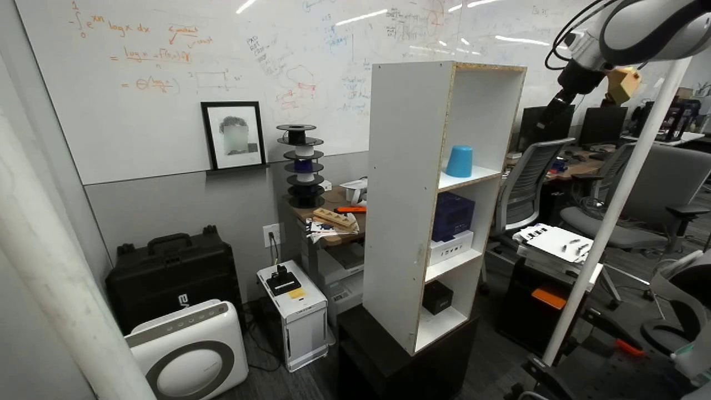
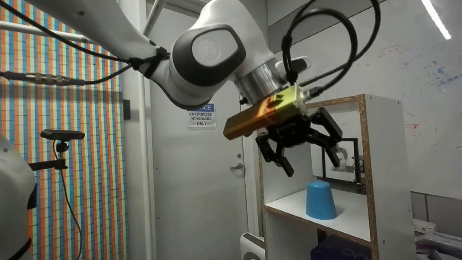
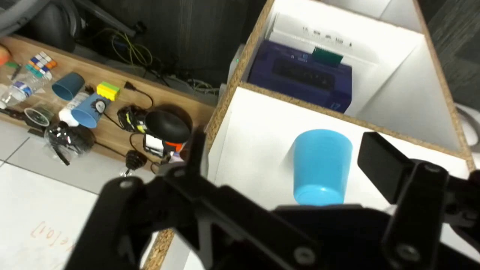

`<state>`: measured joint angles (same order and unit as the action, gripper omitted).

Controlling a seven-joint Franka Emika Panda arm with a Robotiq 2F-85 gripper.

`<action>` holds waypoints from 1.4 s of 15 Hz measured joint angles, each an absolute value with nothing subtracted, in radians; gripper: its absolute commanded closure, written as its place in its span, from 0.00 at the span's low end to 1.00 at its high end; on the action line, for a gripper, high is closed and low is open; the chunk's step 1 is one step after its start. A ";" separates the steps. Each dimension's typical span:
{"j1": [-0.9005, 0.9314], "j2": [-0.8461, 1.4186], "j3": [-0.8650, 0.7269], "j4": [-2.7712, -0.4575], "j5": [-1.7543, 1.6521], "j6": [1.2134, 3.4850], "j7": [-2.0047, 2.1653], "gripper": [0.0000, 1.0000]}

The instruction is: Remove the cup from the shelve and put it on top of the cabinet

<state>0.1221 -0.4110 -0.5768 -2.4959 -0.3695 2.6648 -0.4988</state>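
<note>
The light-blue cup [image 1: 460,161] stands upside down on the white shelve board [image 1: 484,173] of the top compartment. The tall white cabinet [image 1: 408,194] has wood-chip edges. In an exterior view the cup [image 2: 320,200] is below and behind my gripper [image 2: 313,165], whose fingers are spread apart and empty. In an exterior view the gripper [image 1: 547,119] is outside the cabinet's open front, higher than the cup. In the wrist view the cup [image 3: 322,168] shows between the fingers [image 3: 287,157], nearer the right one and touching neither; the palm hides its lower image edge.
A dark blue-purple box [image 1: 455,215] on a white box [image 1: 451,248] fills much of the middle compartment. A black object [image 1: 437,296] sits in the bottom one. A desk [image 3: 131,108] with loose items, stacked spools [image 1: 304,166] and a chair [image 1: 525,183] stand around.
</note>
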 measured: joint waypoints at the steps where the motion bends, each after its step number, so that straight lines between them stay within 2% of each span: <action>1: 0.168 -0.384 -0.629 -2.506 -0.309 2.745 -0.538 0.00; 4: 0.383 -0.321 -0.809 -2.526 -0.059 2.883 -0.719 0.00; 8: 0.691 -0.331 -1.033 -2.506 0.217 2.882 -0.931 0.00; 16: 1.023 -0.338 -1.409 -2.413 0.277 2.874 -1.062 0.00; 21: 1.227 -0.362 -1.584 -2.364 0.280 2.891 -1.062 0.00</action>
